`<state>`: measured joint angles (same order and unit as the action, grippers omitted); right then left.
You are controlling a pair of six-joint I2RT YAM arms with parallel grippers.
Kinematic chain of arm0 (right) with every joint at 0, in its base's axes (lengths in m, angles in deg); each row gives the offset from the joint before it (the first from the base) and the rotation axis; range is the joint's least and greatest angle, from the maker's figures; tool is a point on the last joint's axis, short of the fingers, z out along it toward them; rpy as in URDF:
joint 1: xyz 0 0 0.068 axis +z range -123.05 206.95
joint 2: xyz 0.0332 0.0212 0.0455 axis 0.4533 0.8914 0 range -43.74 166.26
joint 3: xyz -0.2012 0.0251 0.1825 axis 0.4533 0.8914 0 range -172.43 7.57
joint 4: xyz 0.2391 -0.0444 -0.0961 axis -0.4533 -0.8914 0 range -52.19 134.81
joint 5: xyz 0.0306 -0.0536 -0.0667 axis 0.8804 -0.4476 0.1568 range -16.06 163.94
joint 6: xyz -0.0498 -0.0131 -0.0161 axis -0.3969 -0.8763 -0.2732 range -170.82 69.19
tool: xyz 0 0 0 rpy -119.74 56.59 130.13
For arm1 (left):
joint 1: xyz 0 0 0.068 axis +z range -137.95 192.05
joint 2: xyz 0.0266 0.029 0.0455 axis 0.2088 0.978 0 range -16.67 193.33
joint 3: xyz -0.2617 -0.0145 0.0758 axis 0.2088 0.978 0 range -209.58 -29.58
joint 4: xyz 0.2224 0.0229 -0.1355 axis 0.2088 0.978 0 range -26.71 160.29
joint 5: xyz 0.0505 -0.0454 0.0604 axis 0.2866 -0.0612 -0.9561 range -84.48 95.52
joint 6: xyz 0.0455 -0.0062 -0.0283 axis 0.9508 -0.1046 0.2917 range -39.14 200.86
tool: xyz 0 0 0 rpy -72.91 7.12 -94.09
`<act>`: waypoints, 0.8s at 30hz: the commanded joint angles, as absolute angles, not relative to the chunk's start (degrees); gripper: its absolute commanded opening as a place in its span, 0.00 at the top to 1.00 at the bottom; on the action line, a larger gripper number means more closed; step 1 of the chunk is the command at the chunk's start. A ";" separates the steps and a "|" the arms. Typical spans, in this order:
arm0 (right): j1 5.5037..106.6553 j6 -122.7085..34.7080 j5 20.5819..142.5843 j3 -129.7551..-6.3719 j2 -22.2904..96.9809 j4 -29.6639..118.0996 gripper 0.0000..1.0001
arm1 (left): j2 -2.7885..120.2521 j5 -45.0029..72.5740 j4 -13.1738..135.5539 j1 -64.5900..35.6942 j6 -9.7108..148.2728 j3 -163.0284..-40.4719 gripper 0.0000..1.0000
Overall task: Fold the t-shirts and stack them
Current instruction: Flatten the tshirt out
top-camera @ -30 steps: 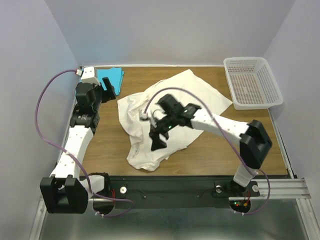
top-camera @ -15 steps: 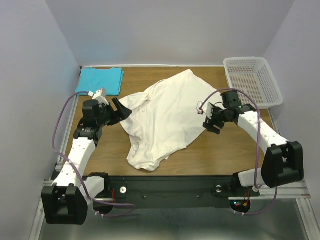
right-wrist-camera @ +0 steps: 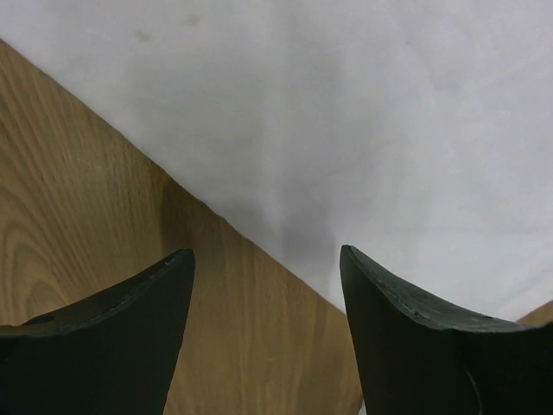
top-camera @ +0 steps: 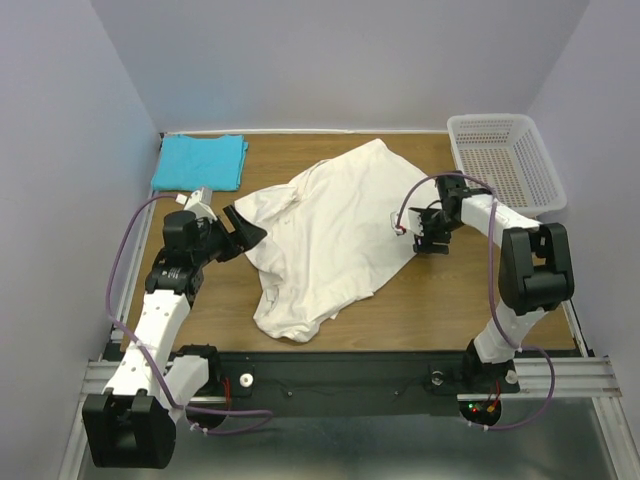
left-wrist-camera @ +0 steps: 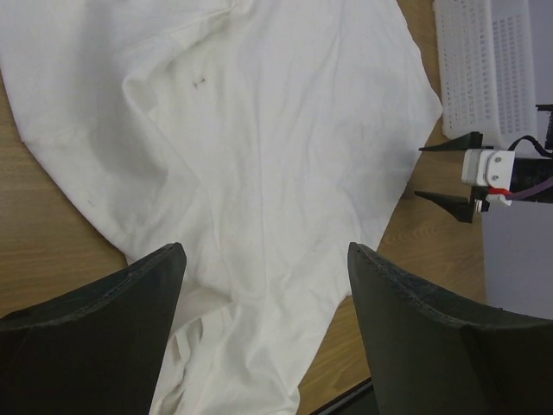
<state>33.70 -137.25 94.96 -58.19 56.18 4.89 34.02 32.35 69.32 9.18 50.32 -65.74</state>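
right gripper [top-camera: 428,238], jaws apart and empty, hovers at the right edge of the crumpled cream-white t-shirt [top-camera: 330,230]. left gripper [top-camera: 245,232], wide open and empty, is at its left edge. turquoise t-shirt [top-camera: 200,161] lies apart, far-left of it.

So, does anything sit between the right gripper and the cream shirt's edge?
Nothing visible does. The right gripper hangs, jaws open, directly over the edge of the cream shirt, with only bare table beside the cloth.
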 commanded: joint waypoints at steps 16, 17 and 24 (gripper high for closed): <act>33.81 -135.72 95.47 -56.78 57.62 2.19 0.81 | 30.52 34.79 67.77 9.24 49.66 -64.03 0.13; 33.90 -134.85 95.82 -55.90 56.47 2.01 0.85 | 30.44 34.79 67.69 9.15 49.66 -64.03 0.13; 33.98 -127.20 94.16 -45.18 45.58 -4.21 0.98 | 29.99 34.09 67.60 9.24 50.27 -64.30 0.13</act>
